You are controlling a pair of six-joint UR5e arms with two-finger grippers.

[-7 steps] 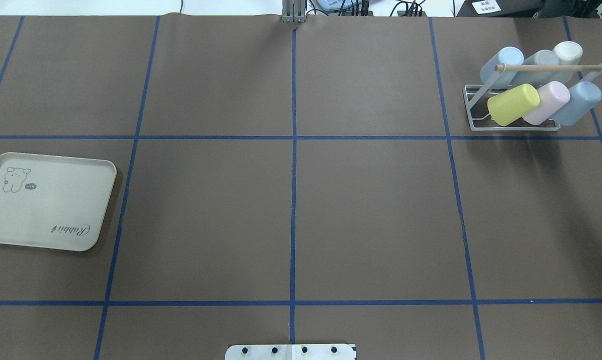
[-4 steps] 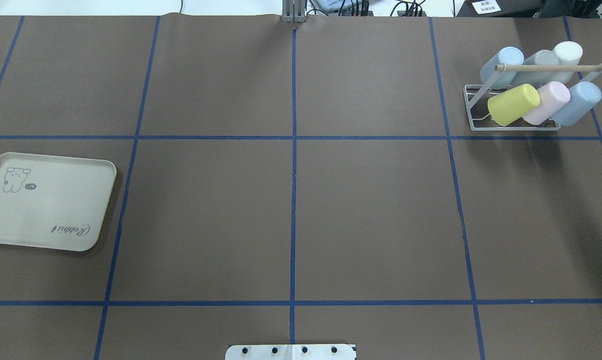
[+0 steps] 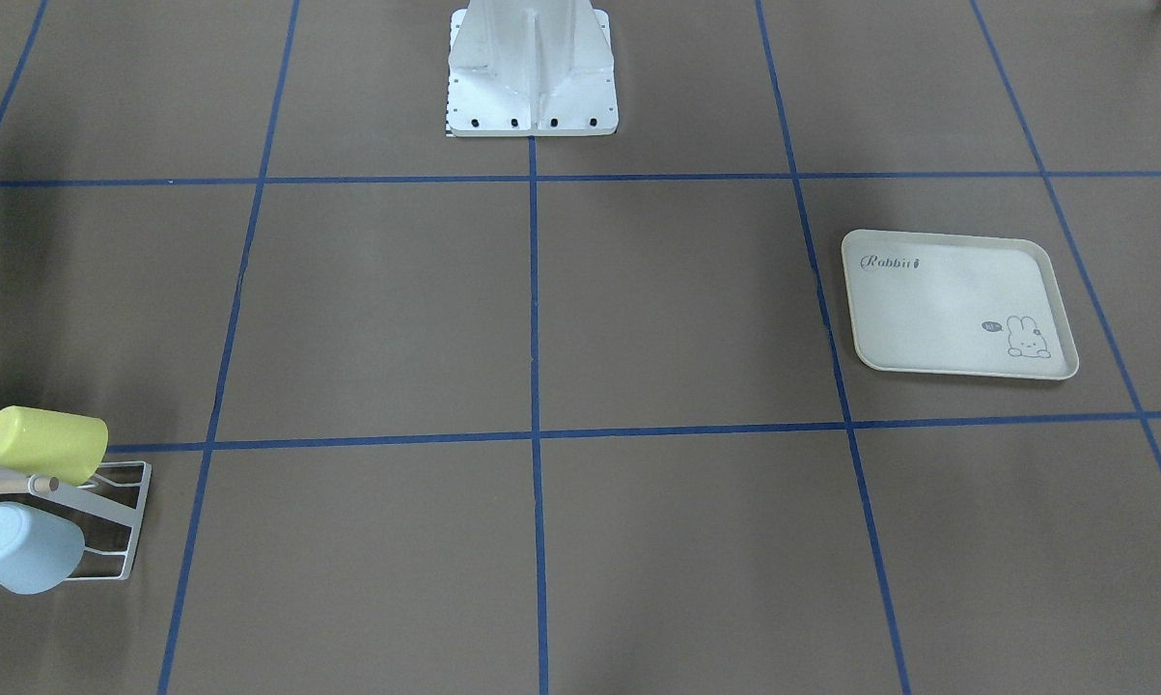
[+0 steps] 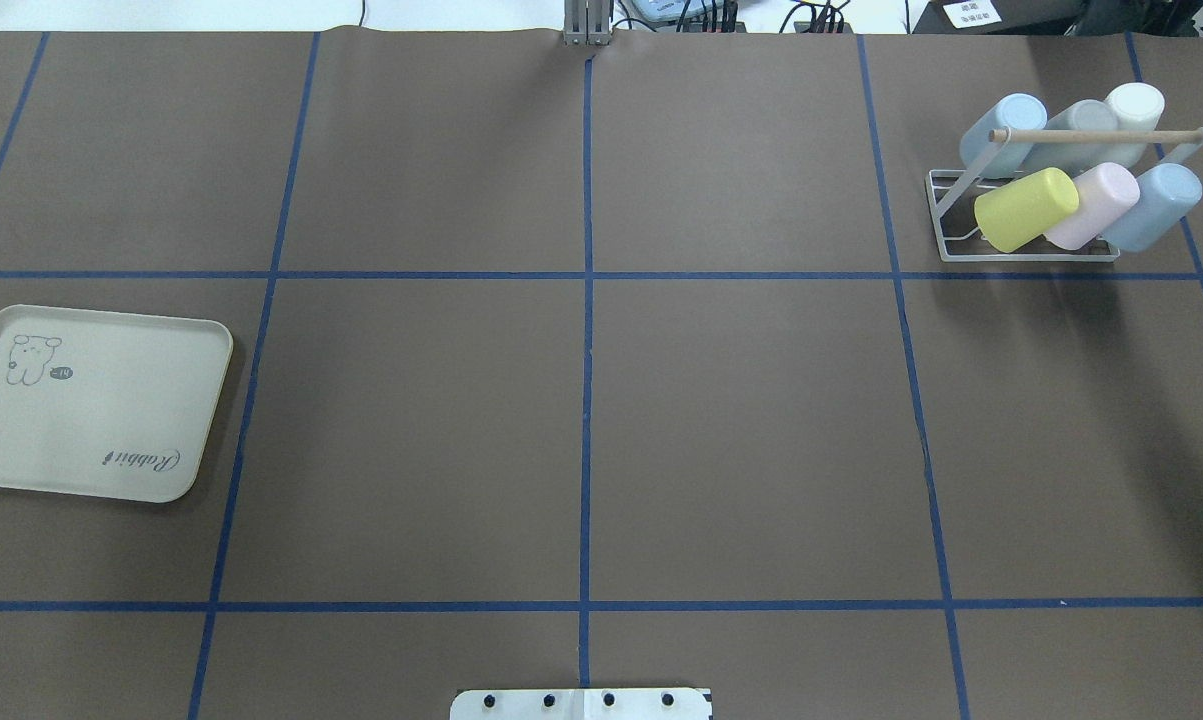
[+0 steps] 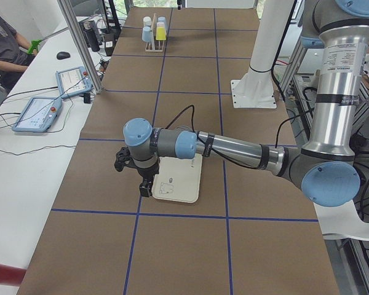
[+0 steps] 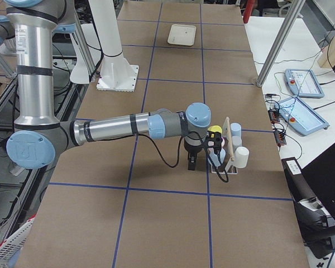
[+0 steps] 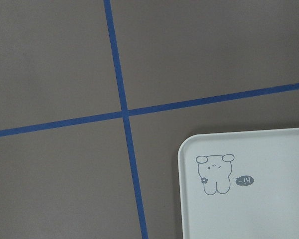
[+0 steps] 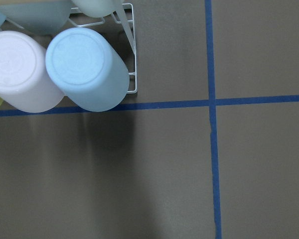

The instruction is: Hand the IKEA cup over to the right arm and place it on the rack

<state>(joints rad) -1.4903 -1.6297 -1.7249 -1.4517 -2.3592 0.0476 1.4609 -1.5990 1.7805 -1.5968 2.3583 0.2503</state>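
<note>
The white wire rack point(image 4: 1031, 257) with its wooden dowel point(image 4: 1091, 134) stands at the table's far right. Several cups lean on it, among them a yellow cup point(image 4: 1025, 208), a pink cup point(image 4: 1096, 203) and a blue cup point(image 4: 1156, 205). The right wrist view looks down on the blue cup point(image 8: 87, 69) and the pink cup point(image 8: 20, 69). My right gripper point(image 6: 191, 163) hangs just beside the rack point(image 6: 226, 159). My left gripper point(image 5: 146, 190) hovers at the edge of the tray point(image 5: 178, 181). Both show only in the side views, both empty, and I cannot tell whether they are open or closed.
The cream rabbit-print tray point(image 4: 91, 400) lies at the left with nothing on it. The robot's base plate point(image 4: 581, 703) sits at the near edge. Blue tape lines grid the brown table. A person sits at a side bench point(image 5: 6, 43) with tablets.
</note>
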